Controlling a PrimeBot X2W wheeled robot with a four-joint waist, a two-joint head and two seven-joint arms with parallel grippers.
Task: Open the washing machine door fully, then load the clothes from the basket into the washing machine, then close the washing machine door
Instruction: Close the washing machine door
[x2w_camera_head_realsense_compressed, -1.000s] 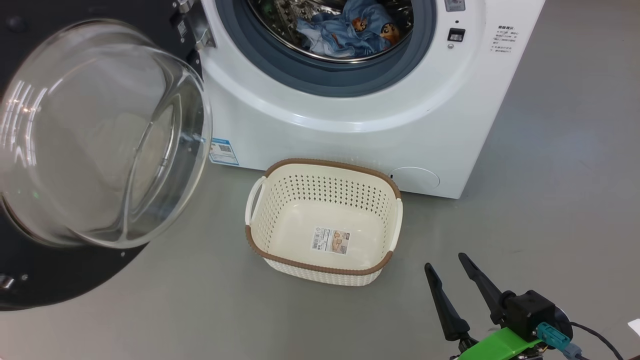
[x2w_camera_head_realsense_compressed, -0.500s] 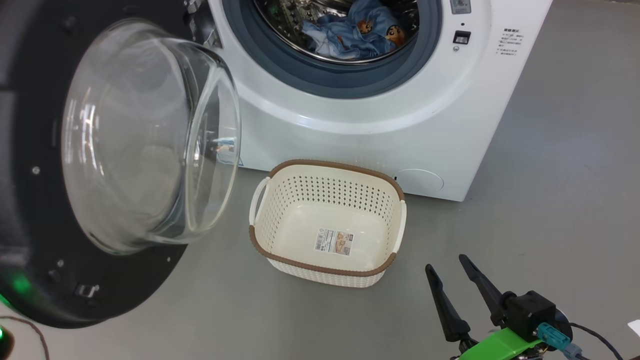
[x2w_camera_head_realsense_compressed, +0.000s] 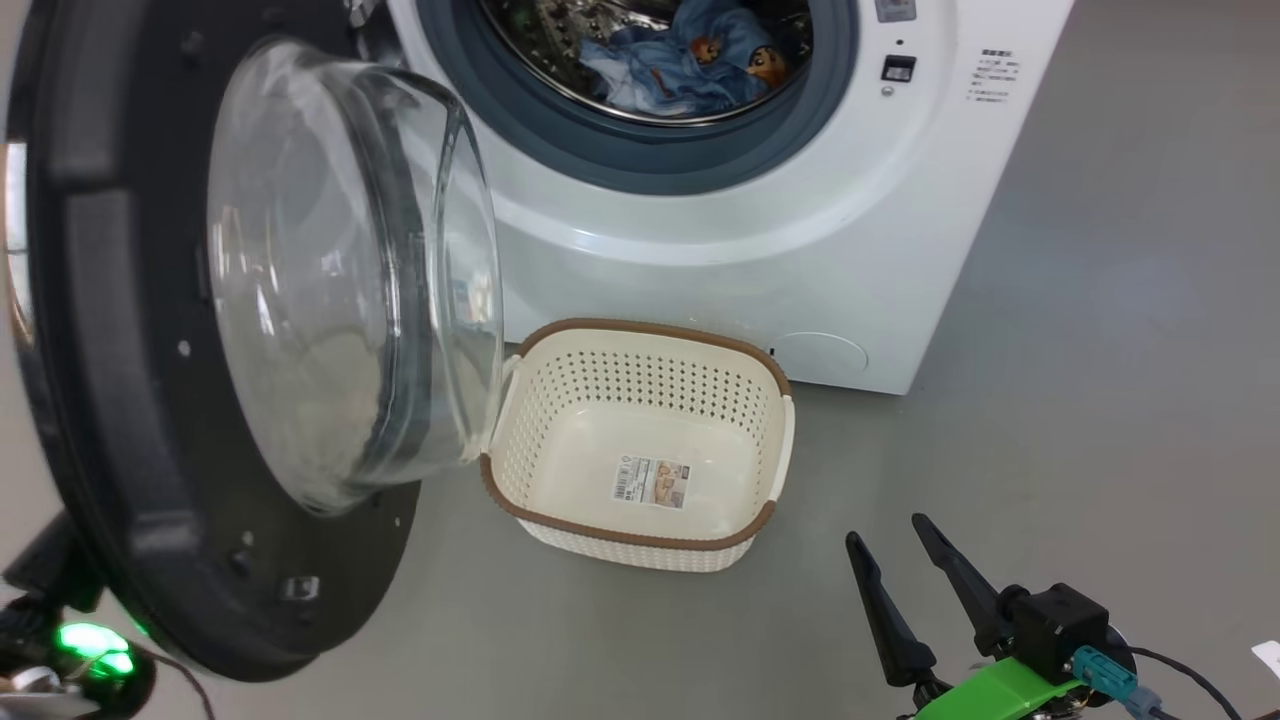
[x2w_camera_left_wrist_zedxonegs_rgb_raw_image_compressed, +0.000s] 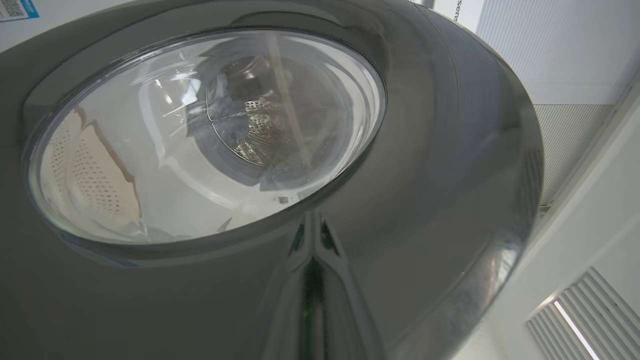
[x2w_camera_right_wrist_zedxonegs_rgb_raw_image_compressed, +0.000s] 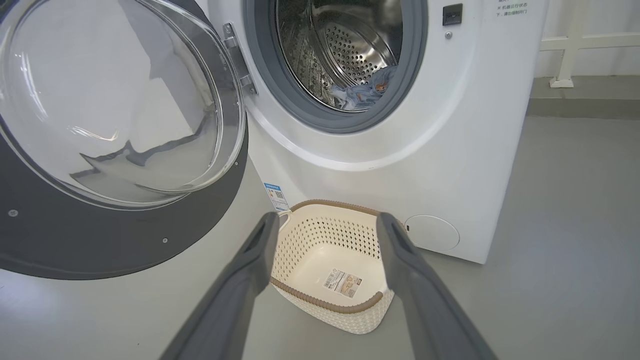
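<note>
Blue clothes (x2w_camera_head_realsense_compressed: 690, 62) lie inside washer (x2w_camera_head_realsense_compressed: 700, 240). Basket (x2w_camera_head_realsense_compressed: 640, 375) on floor (x2w_camera_head_realsense_compressed: 1100, 400) before it. Door (x2w_camera_head_realsense_compressed: 110, 400) open. Left hand (x2w_camera_left_wrist_zedxonegs_rgb_raw_image_compressed: 312, 240) clenched against door's outer face; right hand (x2w_camera_head_realsense_compressed: 883, 530) released.

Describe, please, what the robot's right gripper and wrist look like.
The right gripper has two long, dark, tapering fingers. Behind them sits a black boxy mount on a bright green bracket, with a teal connector feeding a thin black cable.
</note>
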